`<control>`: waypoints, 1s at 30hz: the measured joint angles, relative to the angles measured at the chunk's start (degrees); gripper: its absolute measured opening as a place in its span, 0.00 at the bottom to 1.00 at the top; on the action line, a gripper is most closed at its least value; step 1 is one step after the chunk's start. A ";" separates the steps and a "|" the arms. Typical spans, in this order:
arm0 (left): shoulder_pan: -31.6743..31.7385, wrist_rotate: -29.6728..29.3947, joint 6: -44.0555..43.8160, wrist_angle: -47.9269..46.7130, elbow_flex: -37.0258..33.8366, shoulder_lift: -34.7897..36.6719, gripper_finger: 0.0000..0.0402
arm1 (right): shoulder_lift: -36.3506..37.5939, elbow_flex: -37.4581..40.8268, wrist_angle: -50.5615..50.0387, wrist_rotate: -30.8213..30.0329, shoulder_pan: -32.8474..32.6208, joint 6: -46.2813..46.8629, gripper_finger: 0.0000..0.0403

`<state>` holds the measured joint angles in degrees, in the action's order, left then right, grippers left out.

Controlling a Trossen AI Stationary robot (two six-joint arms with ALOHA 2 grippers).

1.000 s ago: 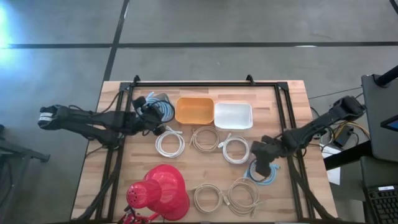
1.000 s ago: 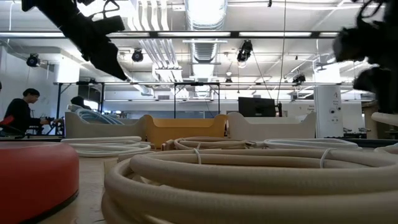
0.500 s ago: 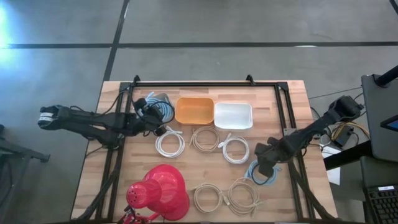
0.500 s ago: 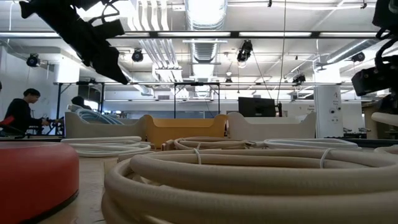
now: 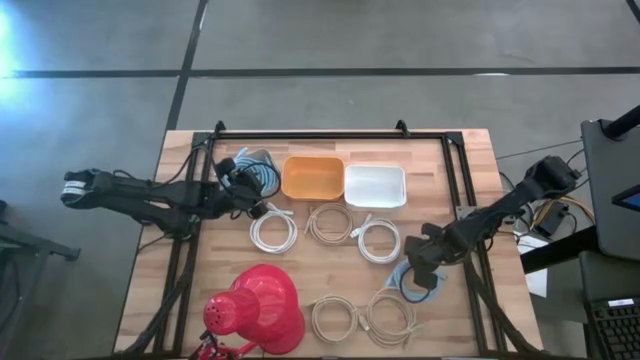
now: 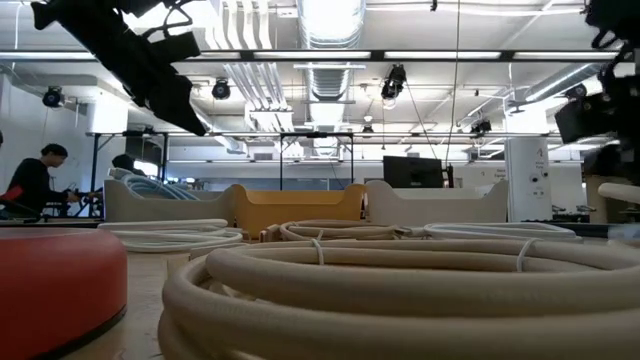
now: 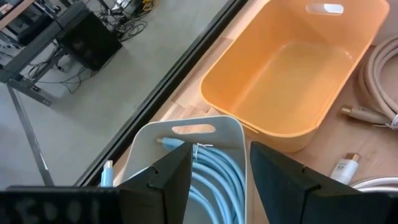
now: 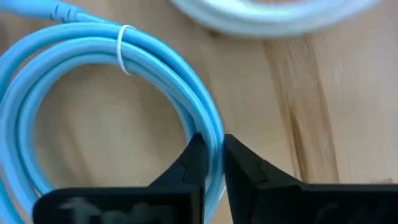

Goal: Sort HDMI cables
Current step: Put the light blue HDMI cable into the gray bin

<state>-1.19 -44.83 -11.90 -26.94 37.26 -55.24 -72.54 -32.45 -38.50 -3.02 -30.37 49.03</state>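
A light blue cable (image 8: 124,68) with a white tie lies on the tan wood-grain table (image 5: 470,160), near a white cable and a beige cable.

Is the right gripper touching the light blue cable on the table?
Touching. In the right wrist view, the right gripper has both fingers closed against the light blue cable, pinching its coil.

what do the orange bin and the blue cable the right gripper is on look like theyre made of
Orange rectangular bin: likely moulded plastic, matte and smooth, with rounded corners and a cut-out handle slot. Light blue coiled cable: a smooth, slightly glossy rubbery or vinyl jacket, bound by a thin white tie; the right gripper is shut on its loop.
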 joint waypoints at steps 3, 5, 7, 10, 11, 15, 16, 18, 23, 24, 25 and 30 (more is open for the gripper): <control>0.00 0.01 -0.42 0.13 -0.02 0.00 0.44 | 0.45 -2.07 -0.40 -2.03 -0.02 -0.37 0.07; 0.00 0.01 -0.57 0.61 -0.02 0.00 0.44 | 0.41 -3.49 -1.14 -4.18 0.00 -1.56 0.07; 0.00 0.06 -0.97 1.39 -0.02 0.00 0.44 | 0.31 -5.39 -0.79 -8.60 0.00 -3.71 0.07; 0.00 0.35 -1.69 3.60 -0.02 0.00 0.44 | -0.08 -8.51 -0.63 -21.02 -0.02 -6.77 0.07; 0.00 0.63 -1.74 4.43 -0.02 0.00 0.44 | -0.17 -9.43 -0.46 -27.14 0.00 -7.77 0.07; 0.00 5.01 -1.81 8.87 -0.02 0.00 0.44 | -1.38 -12.21 3.64 -51.58 0.15 -14.58 0.07; 0.00 6.87 -1.90 10.15 -0.02 0.00 0.44 | -1.88 -12.48 5.95 -56.66 0.43 -17.02 0.07; 0.00 11.75 -1.93 13.04 -0.02 0.00 0.44 | -3.19 -12.86 12.39 -63.96 1.36 -21.48 0.07; 0.00 23.58 -1.92 19.88 -0.02 -0.27 0.44 | -8.58 -12.98 33.00 -63.15 5.61 -38.72 0.07; 0.00 25.05 -1.90 21.13 -0.02 -0.44 0.44 | -10.00 -12.96 37.29 -61.54 6.31 -43.05 0.07; 0.00 25.99 -1.90 22.31 -0.02 -0.61 0.44 | -11.57 -12.97 41.45 -59.45 7.06 -47.74 0.07; 0.05 26.54 -3.59 26.57 -0.02 -1.54 0.44 | -20.93 -16.44 54.74 -53.63 10.26 -66.56 0.07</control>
<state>-1.14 -18.29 -15.49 -0.37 37.23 -56.78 -93.48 -48.90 16.24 -56.65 -20.11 -17.53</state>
